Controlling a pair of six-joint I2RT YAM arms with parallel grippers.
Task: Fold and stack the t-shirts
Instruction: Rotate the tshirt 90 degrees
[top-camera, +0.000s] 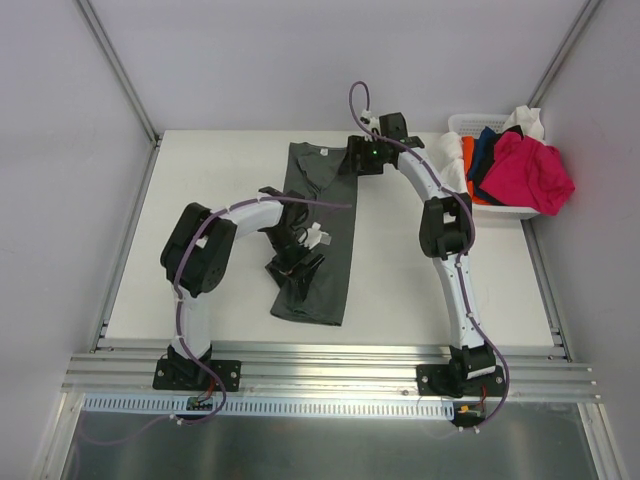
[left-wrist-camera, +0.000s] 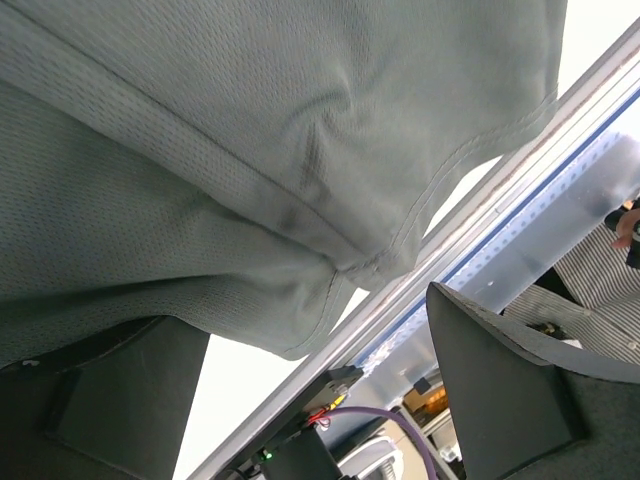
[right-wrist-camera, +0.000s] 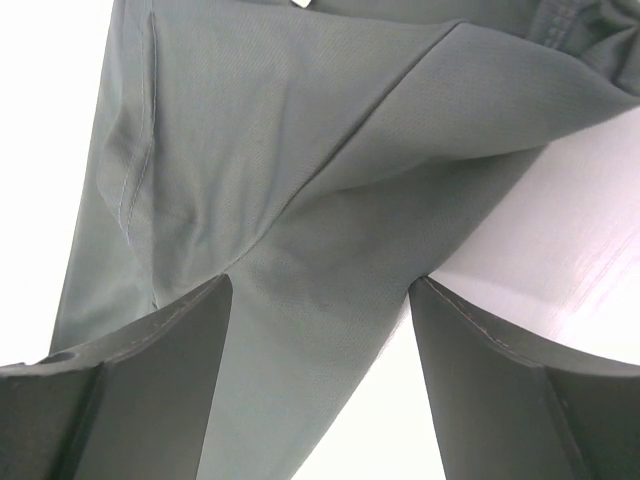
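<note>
A dark charcoal grey t-shirt (top-camera: 322, 225) lies on the white table (top-camera: 200, 220), folded into a long strip running from far to near. My left gripper (top-camera: 300, 268) is low over its near part, open. In the left wrist view (left-wrist-camera: 315, 310) the shirt's hemmed edge (left-wrist-camera: 300, 180) is just ahead of the spread fingers (left-wrist-camera: 500, 390), nothing between them. My right gripper (top-camera: 356, 160) is at the shirt's far right corner, open. In the right wrist view (right-wrist-camera: 320, 285) its fingers (right-wrist-camera: 150, 370) straddle a fold of the grey cloth (right-wrist-camera: 300, 220) without closing on it.
A white plastic basket (top-camera: 505, 210) stands at the far right with magenta (top-camera: 530, 170), navy (top-camera: 488, 145), orange (top-camera: 468, 160) and white (top-camera: 528, 120) shirts heaped in it. An aluminium rail (top-camera: 330, 365) runs along the near table edge. Grey walls enclose the sides and back.
</note>
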